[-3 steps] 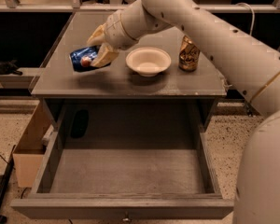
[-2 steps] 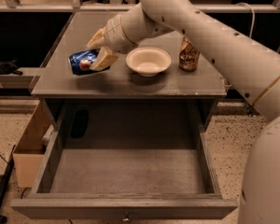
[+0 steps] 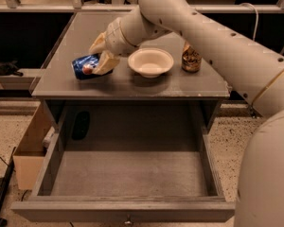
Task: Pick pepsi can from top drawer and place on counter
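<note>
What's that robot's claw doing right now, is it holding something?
Gripper: closed on the pepsi can, which is tipped on its side over the left part of the counter.

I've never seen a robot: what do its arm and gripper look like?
The arm is a thick off-white tube with rows of small dark dots and a thin gold ring. The gripper, at the pepsi can over the counter, has cream fingers.

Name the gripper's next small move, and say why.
Probably open the gripper and let go. It holds the pepsi can on its side, low on the left part of the counter, apart from the white bowl and out of the top drawer.
</note>
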Tool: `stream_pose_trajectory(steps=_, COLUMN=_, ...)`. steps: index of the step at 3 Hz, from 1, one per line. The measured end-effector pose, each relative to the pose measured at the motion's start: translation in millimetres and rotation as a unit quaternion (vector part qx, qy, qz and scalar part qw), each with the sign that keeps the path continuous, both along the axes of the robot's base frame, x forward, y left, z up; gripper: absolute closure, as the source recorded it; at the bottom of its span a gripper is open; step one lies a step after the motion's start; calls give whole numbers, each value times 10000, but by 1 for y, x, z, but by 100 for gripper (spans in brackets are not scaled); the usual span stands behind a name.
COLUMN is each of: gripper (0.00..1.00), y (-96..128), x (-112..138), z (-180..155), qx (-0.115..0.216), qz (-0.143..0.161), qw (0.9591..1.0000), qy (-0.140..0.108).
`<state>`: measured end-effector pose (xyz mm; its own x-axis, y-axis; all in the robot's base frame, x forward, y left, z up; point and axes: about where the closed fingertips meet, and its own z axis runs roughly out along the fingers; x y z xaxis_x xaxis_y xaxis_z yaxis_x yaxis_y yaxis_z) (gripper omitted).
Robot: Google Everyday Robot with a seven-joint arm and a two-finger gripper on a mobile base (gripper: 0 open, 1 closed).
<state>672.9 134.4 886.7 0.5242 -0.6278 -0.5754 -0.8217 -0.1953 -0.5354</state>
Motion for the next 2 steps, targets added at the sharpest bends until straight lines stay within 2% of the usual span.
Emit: stream_pose_trajectory(steps=2, gripper=100, y=-10, x=4, z=-27, qx=-373, qz=-170, qw=9991, qy=116)
